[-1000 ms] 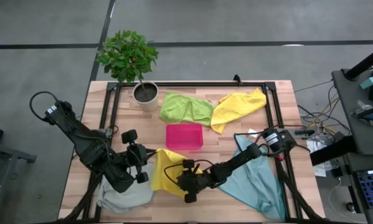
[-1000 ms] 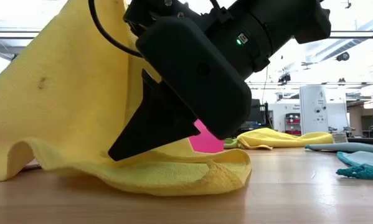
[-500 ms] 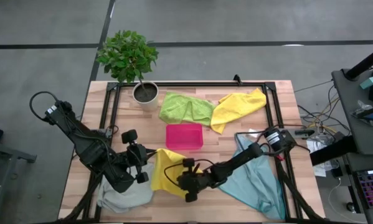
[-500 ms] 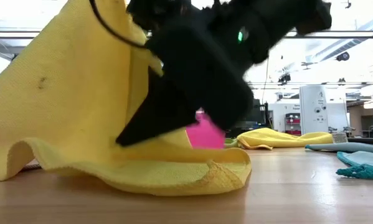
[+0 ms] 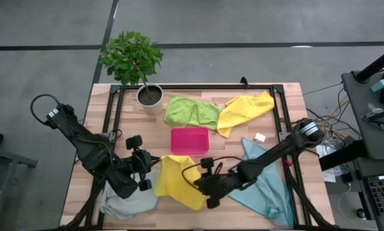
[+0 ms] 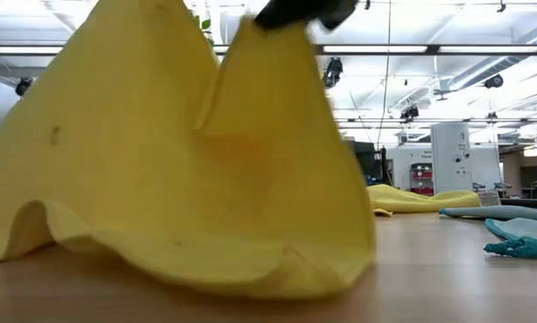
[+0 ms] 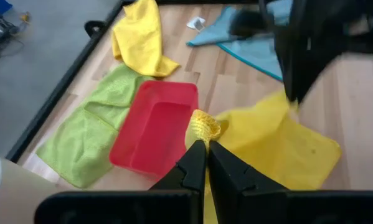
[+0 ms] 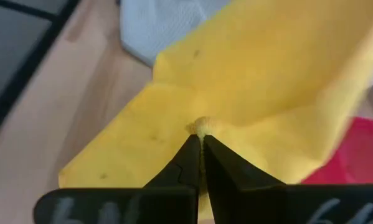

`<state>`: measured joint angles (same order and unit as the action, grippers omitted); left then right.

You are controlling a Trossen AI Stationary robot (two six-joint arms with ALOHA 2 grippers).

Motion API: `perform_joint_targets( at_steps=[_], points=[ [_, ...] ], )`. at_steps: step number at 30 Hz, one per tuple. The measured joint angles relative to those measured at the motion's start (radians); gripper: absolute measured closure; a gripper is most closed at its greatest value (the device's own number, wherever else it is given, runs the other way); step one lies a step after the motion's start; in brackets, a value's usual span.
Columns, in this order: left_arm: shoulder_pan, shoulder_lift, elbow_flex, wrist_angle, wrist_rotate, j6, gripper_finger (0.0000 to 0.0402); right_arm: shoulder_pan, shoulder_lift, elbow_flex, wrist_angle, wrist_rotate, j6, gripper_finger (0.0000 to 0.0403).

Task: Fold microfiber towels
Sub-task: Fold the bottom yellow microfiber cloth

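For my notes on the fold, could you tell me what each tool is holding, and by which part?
Both hold the same yellow towel: the left tool pinches one corner, the right tool a bunched bit of its edge.

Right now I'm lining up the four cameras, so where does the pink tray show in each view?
High view: pink tray at table centre, just beyond the held yellow towel.
Low view: not visible; that towel fills the foreground.
Left wrist view: tray at centre, beside the lime green towel.
Right wrist view: a pink-red patch at the edge behind the towel, probably the tray.
Shared landmark: the held yellow towel.
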<state>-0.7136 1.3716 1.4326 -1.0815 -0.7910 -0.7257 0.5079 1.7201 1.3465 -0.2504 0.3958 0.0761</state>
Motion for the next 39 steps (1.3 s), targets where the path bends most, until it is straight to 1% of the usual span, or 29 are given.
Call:
perform_joint_targets(
  at_steps=[4, 8, 15, 21, 26, 34, 36, 39],
  points=[
    [0.0, 0.0, 0.0, -0.007, 0.058, 0.0, 0.0402, 0.018, -0.119, -0.044, -0.018, 0.014, 0.0, 0.0394],
    [-0.001, 0.0, 0.0, -0.017, 0.105, 0.0, 0.0402, 0.04, -0.224, -0.067, -0.086, 0.055, 0.007, 0.0394],
    [0.0, -0.023, 0.0, -0.078, 0.107, 0.0, 0.0402, 0.071, -0.388, -0.09, -0.207, 0.153, 0.011, 0.0394],
    [0.003, -0.082, 0.0, -0.08, 0.1, 0.015, 0.0402, 0.074, -0.523, -0.1, -0.225, 0.158, -0.004, 0.0394],
    [0.001, -0.141, 0.0, -0.08, 0.187, 0.103, 0.0402, 0.075, -0.613, -0.11, -0.281, 0.156, -0.022, 0.0394],
    [0.0, -0.204, -0.004, -0.079, 0.22, 0.31, 0.0402, 0.075, -0.699, -0.192, -0.396, 0.133, -0.019, 0.0394],
    [0.0, -0.216, -0.015, -0.079, 0.239, 0.381, 0.0402, 0.075, -0.719, -0.227, -0.398, 0.12, -0.012, 0.0394],
    [0.0, -0.242, -0.053, -0.08, 0.241, 0.433, 0.0402, 0.074, -0.745, -0.277, -0.374, 0.132, -0.009, 0.0394]
  ],
)
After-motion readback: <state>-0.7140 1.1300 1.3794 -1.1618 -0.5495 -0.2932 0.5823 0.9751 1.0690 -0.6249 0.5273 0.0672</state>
